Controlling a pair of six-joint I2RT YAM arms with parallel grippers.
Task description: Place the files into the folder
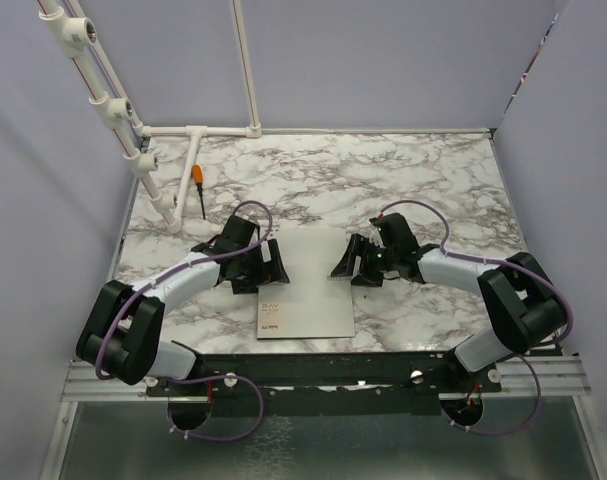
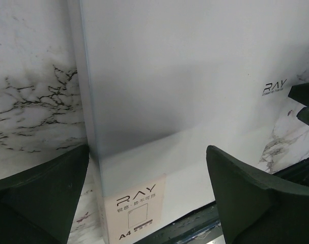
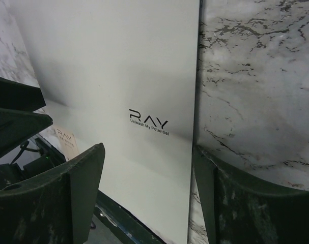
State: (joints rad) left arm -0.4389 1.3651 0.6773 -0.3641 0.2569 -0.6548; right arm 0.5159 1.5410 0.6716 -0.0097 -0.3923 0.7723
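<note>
The folder lies closed and flat on the marble table, grey-beige side up, with its orange-tan label at the near left corner. My left gripper hovers open over the folder's left edge, one finger on each side of that edge and nothing between them. My right gripper stands open over the right edge, straddling it the same way. The folder shows printed "RAY" lettering. The files are out of view.
An orange-handled screwdriver lies at the back left beside a white pipe frame. The black rail runs along the table's near edge just below the folder. Purple walls enclose the table on three sides.
</note>
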